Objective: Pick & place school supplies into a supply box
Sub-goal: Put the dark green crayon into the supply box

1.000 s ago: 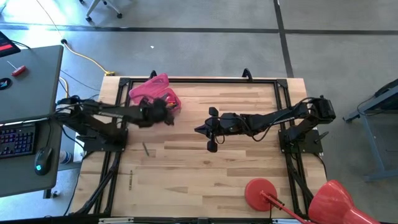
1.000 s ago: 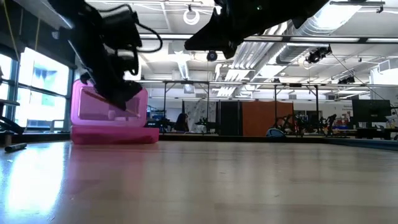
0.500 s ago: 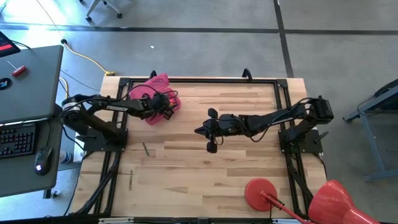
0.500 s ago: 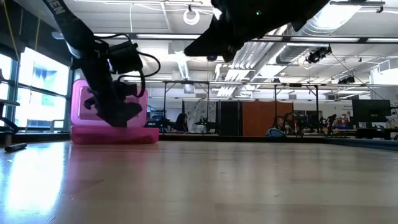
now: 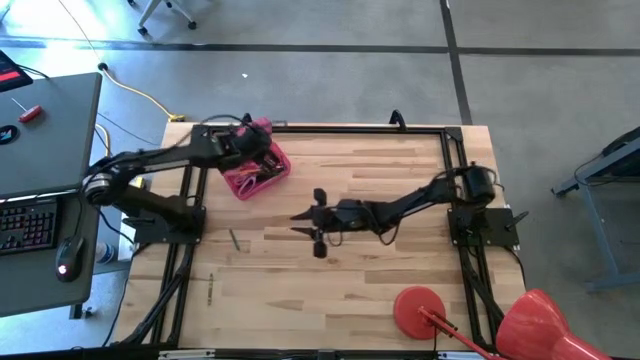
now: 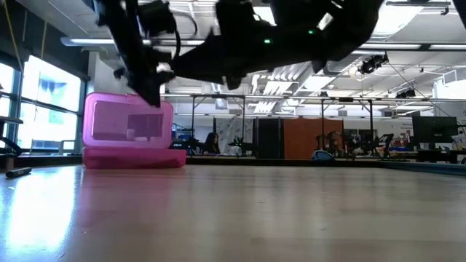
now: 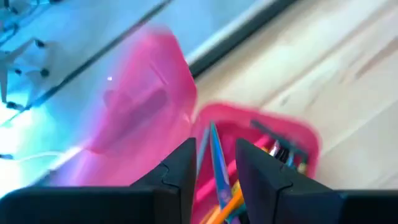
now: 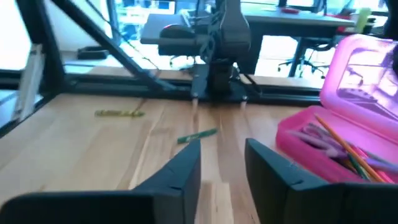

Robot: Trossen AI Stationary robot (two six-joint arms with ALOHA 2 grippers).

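Observation:
The pink supply box [image 5: 243,183] stands at the table's far left with its lid [image 5: 258,130] raised. Several pencils and pens [image 8: 339,148] lie inside it. My left gripper [image 7: 217,171] hangs open above the box, fingers slanting down at the pencils [image 7: 214,149], holding nothing. My right gripper [image 5: 297,217] stands open near the table's middle, nearly level and pointing toward the left edge, nothing between its fingers [image 8: 186,168]. A green pencil [image 8: 196,135] and a yellowish pencil [image 8: 119,113] lie flat on the wood beyond it.
In the high view the green pencil [image 5: 233,239] lies left of centre and the other pencil [image 5: 211,290] nearer the front left. A red disc with a handle [image 5: 420,310] sits at the front right, a big red object [image 5: 535,325] past the corner.
My left gripper has risen from beside the box's near wall and gone toward the far edge; it now hangs over the box. My right gripper has sunk and gone toward the table's left and near edges, tipping closer to level.

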